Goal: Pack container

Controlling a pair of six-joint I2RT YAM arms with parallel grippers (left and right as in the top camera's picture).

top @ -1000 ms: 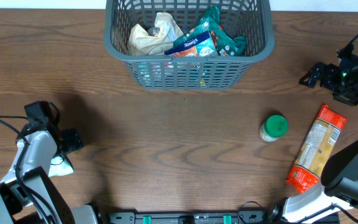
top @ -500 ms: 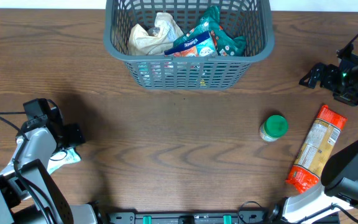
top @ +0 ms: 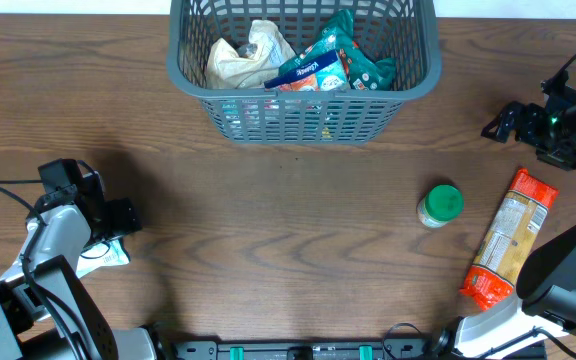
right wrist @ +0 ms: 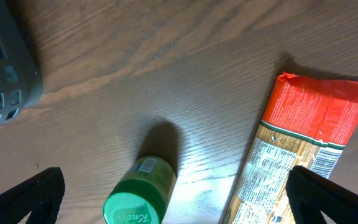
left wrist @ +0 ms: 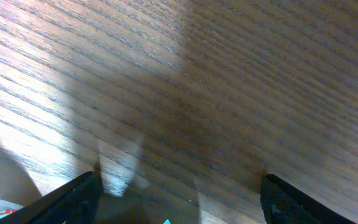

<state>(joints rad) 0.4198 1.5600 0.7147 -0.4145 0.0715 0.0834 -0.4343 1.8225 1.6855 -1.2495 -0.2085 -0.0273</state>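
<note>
The container [top: 303,115] is a dark grey slotted basket at the back centre, with a beige bag [top: 246,58] and teal packets [top: 330,62] inside. My left gripper [top: 120,216] hangs low at the left edge of the table. In its wrist view the left gripper [left wrist: 179,202] has its jaws wide apart, with bare wood and the clear edge of a packet between them. A white and teal packet [top: 105,255] lies just beside that arm. My right gripper [top: 500,124] stands open at the far right, and its wrist view [right wrist: 185,196] looks down on a green-lidded jar [right wrist: 135,202].
The green-lidded jar [top: 440,205] stands right of centre. An orange-ended pasta packet [top: 508,238] lies lengthwise near the right edge, and the right wrist view also shows the pasta packet [right wrist: 297,155]. A corner of the basket [right wrist: 5,62] shows there too.
The left gripper has shifted slightly right and its jaws narrowed, then widened. The white and teal packet slid up and right beside the arm. The right arm has not moved.
</note>
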